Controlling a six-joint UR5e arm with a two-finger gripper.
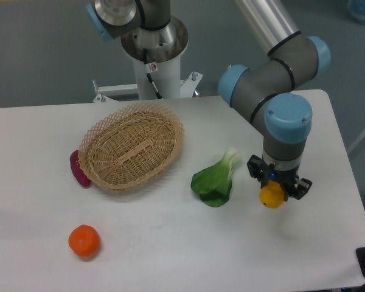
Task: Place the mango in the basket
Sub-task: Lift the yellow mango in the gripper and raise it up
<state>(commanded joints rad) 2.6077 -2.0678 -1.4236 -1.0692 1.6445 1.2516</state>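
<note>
The mango (271,197) is a yellow-orange fruit at the right side of the table, partly hidden under my gripper (275,188). The gripper points straight down and its fingers are shut on the mango. The fruit hangs clear of the table. The tan woven wicker basket (132,146) sits empty left of centre, well to the left of the gripper.
A green leafy bok choy (216,180) lies between the basket and the gripper. A round orange fruit (84,240) sits at the front left. A purple vegetable (79,168) lies against the basket's left rim. The arm's base (153,42) stands behind the basket.
</note>
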